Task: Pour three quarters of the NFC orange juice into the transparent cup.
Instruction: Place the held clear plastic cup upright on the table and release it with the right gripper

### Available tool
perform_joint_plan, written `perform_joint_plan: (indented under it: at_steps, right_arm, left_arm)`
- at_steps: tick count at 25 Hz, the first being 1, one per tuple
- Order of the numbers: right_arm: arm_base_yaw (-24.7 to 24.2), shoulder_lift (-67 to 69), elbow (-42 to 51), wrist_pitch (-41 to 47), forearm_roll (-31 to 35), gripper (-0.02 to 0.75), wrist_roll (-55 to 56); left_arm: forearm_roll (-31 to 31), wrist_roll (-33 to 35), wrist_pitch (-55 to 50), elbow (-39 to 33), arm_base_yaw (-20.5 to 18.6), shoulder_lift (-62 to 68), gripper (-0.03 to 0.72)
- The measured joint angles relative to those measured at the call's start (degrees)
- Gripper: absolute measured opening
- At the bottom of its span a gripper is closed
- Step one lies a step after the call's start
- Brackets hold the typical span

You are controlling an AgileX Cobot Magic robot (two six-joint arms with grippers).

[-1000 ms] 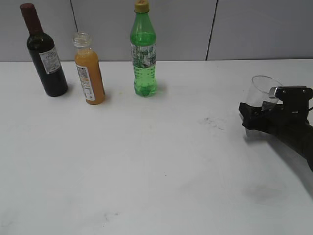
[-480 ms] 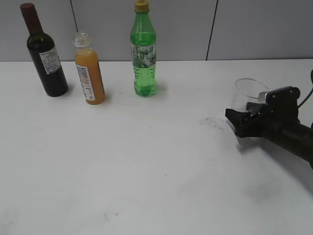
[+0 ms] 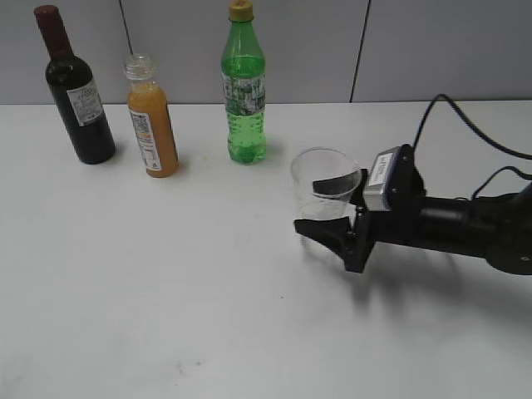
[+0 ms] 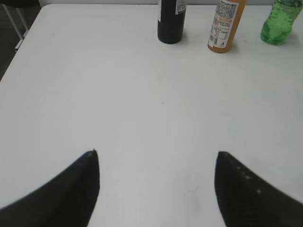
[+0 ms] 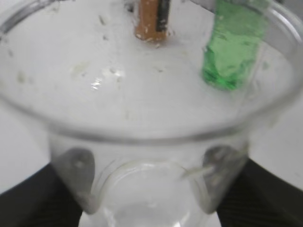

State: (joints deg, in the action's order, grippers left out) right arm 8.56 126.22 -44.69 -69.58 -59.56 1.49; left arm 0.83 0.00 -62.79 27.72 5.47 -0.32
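The NFC orange juice [image 3: 152, 125] stands capless at the back left of the white table, between two other bottles; the left wrist view has it at the top [image 4: 226, 23]. The transparent cup [image 3: 326, 168] sits upright near the table's middle, to the right of the bottles. My right gripper [image 3: 318, 208] is shut on the cup from the right, one finger on each side of its wall. In the right wrist view the cup [image 5: 142, 127] fills the frame between the gripper's [image 5: 150, 165] pads. My left gripper [image 4: 156, 156] hangs open over bare table, well short of the bottles.
A dark wine bottle [image 3: 76, 96] stands left of the juice and a taller green bottle [image 3: 243, 91] right of it, all in a row by the grey back wall. The right arm's black cable [image 3: 465, 125] arcs above the table. The table's left edge [image 4: 19, 42] shows.
My right gripper has carried the cup from the table's right side leftward to near the middle, closer to the bottles. The bottles have not moved.
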Motion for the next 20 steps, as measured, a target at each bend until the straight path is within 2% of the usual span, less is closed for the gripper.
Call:
perform_joint_plan:
  at_steps: [6, 11, 14, 20]
  right_arm:
    - [12.4, 0.6, -3.3, -0.1, 7.0, 0.538, 1.5]
    - [19.2, 4.0, -8.0, -0.1, 8.8, 0.538, 5.0]
    - [21.3, 6.0, -10.2, 0.3, 8.6, 0.538, 5.4]
    - [21.6, 7.0, -11.3, 3.5, 8.0, 0.538, 5.9]
  left_arm:
    - [0.0, 0.0, 0.0, 0.0, 0.0, 0.0, 0.584]
    - [0.0, 0.0, 0.0, 0.0, 0.0, 0.0, 0.584]
    - [0.0, 0.0, 0.0, 0.0, 0.0, 0.0, 0.584]
    - [0.0, 0.0, 0.0, 0.0, 0.0, 0.0, 0.584]
